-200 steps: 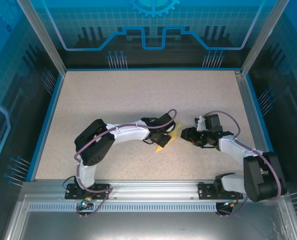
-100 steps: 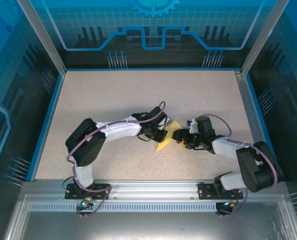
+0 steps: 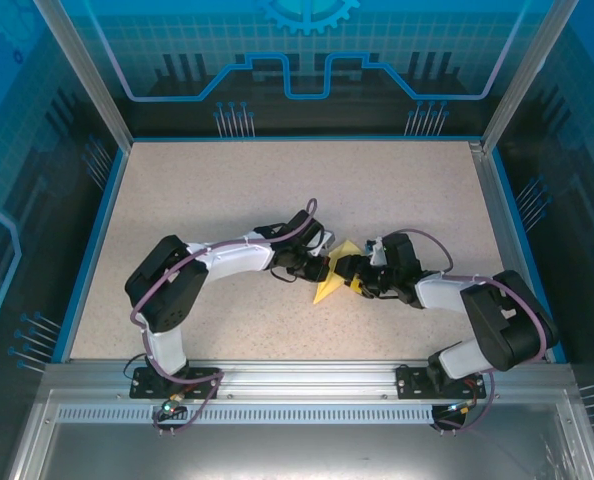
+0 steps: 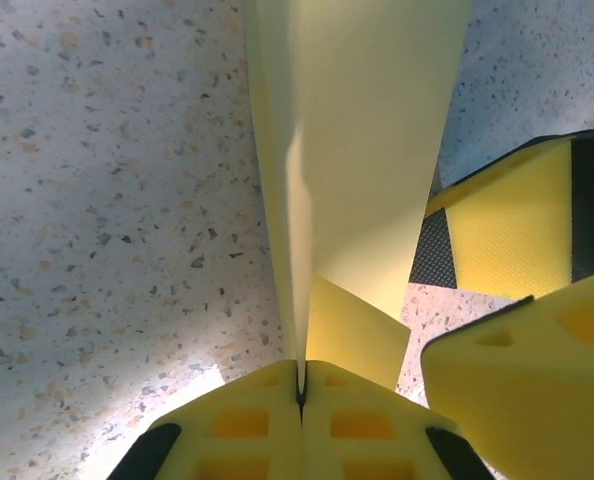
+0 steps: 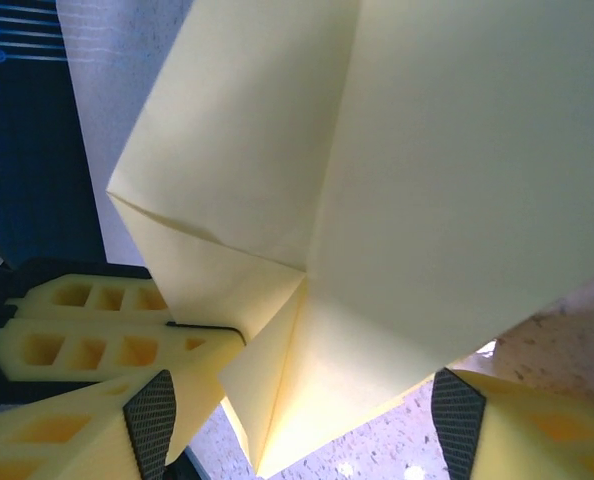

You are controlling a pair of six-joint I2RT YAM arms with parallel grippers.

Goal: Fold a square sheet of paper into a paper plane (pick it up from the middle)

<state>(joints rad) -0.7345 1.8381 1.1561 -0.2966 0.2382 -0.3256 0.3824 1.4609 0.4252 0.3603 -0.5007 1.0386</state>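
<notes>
In the top view we see the left arm reaching in from the left across the speckled table. Its left pincer sits at the left edge of the pale yellow paper. The paper is folded to a pointed, roughly triangular shape. It lies about mid-table, a bit toward the near side, right between the two pincers. In the left wrist view we see the left pincer pressed together, pinching a thin edge of the paper. The sheet runs away from the fingers as a tall creased flap, with a smaller flap low beside them and bare table to the left. Further right in that view the right pincer's fingers sit just beside the paper, with a gap between them. In the top view the right pincer meets the paper from the right, and the right arm bends back toward its base. In the right wrist view we see the right pincer spread, one finger on each side of the paper's lower corner and not clamped on it. We cannot tell whether the pads touch it. The paper shows several creases meeting near its middle, and at the left the left pincer's fingers clamp a fold.
</notes>
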